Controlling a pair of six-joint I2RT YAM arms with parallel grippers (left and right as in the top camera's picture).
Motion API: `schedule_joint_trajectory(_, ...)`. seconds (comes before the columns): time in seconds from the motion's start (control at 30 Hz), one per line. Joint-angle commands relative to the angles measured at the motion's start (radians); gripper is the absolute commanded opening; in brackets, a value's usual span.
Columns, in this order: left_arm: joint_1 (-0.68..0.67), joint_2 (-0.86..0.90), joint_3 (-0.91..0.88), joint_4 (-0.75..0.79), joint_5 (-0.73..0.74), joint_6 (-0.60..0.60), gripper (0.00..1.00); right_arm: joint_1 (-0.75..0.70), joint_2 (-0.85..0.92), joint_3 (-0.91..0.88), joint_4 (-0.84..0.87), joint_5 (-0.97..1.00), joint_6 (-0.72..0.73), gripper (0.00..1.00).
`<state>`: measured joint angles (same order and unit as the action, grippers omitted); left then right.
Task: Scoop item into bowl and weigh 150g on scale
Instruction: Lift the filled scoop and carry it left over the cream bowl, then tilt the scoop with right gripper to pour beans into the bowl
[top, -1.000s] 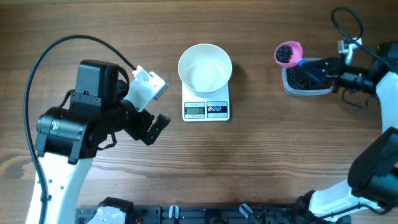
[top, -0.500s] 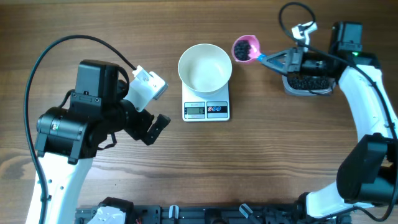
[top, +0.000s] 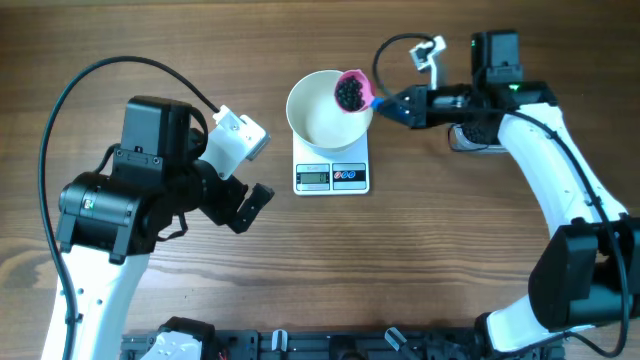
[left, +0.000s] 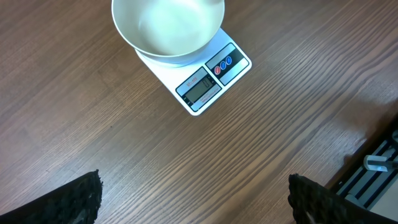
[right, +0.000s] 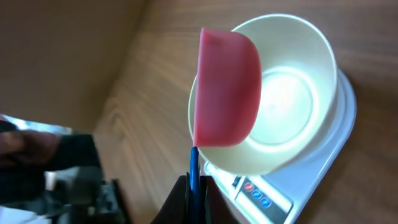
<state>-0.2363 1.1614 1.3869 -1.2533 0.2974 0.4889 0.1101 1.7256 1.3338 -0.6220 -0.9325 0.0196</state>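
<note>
Brown wood-grain table (top: 450, 250), dark rail (top: 300, 345) along edge on near side of scale (top: 331, 172). White bowl (top: 322, 118) on scale. Over bowl rim: pink scoop (top: 351, 92) holding item (top: 348, 95), handle pinched in right gripper (top: 390, 106). Wide-spread left gripper (left: 193, 211) left of scale.

On the brown wooden worktop (top: 420, 260), the round plain white bowl (top: 322, 120) stands on the small flat white square digital scale (top: 331, 177), whose display faces the near edge. The small pink plastic scoop (top: 367, 90), with small round black beads (top: 349, 94) in it, hangs over the bowl's right rim. Its handle is clamped in the right tool (top: 385, 105), just right of the bowl. Farther right, the clear plastic tub (top: 462, 141) lies mostly under that arm. The left tool (top: 252, 170), jaws spread, is left of the scale, apart.
</note>
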Motion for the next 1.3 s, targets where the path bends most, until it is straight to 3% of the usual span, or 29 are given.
schedule_joint_trajectory(0.0, -0.001, 0.006, 0.018, 0.003, 0.001, -0.006, 1.00, 0.042, -0.026, 0.001, 0.016, 0.122, -0.071, 0.04)
schedule_joint_trajectory(0.5, -0.001, 0.006, 0.018, 0.003, 0.001, -0.006, 1.00, 0.150, -0.026, 0.001, 0.056, 0.378, -0.241, 0.04)
schedule_joint_trajectory(0.77, -0.001, 0.006, 0.018, 0.003, 0.001, -0.006, 1.00, 0.212, -0.026, 0.001, 0.065, 0.551, -0.403, 0.04)
schedule_joint_trajectory(1.27, -0.001, 0.006, 0.018, 0.003, 0.001, -0.006, 1.00, 0.216, -0.026, 0.001, 0.064, 0.626, -0.444, 0.04)
